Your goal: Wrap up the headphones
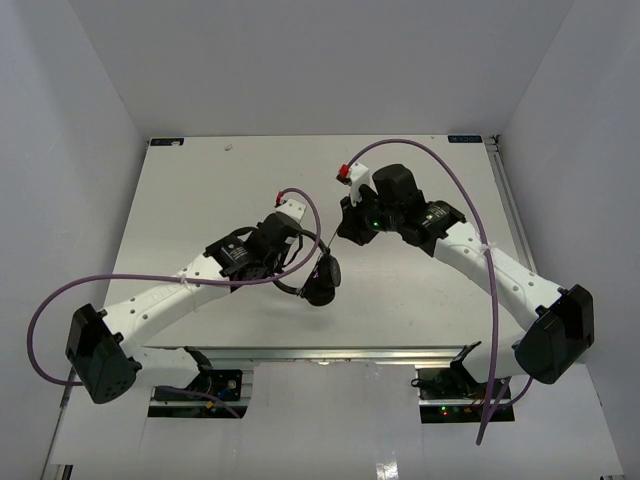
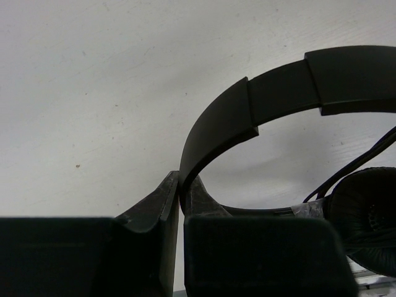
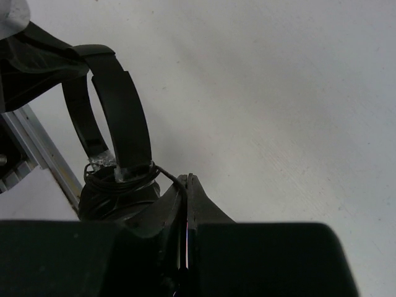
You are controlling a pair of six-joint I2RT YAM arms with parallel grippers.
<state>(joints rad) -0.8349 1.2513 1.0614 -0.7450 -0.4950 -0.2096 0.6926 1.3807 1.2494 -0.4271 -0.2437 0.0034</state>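
Note:
The black headphones (image 1: 320, 282) hang low at the table's middle between my two arms. In the left wrist view their thin headband (image 2: 260, 99) arches up to the right, and my left gripper (image 2: 180, 185) is shut on the bend at its crown. A padded earcup (image 2: 365, 216) and part of the thin cord (image 2: 359, 164) show at the right edge. In the right wrist view the cord is wound around the headband (image 3: 127, 117) just above the stacked earcups (image 3: 114, 198). My right gripper (image 3: 187, 180) is shut on the cord's free run.
Thick purple robot cables (image 1: 470, 200) loop over both arms. A metal rail (image 3: 43, 154) at the table's near edge lies in front of the headphones. White walls enclose the table (image 1: 200, 200) on three sides.

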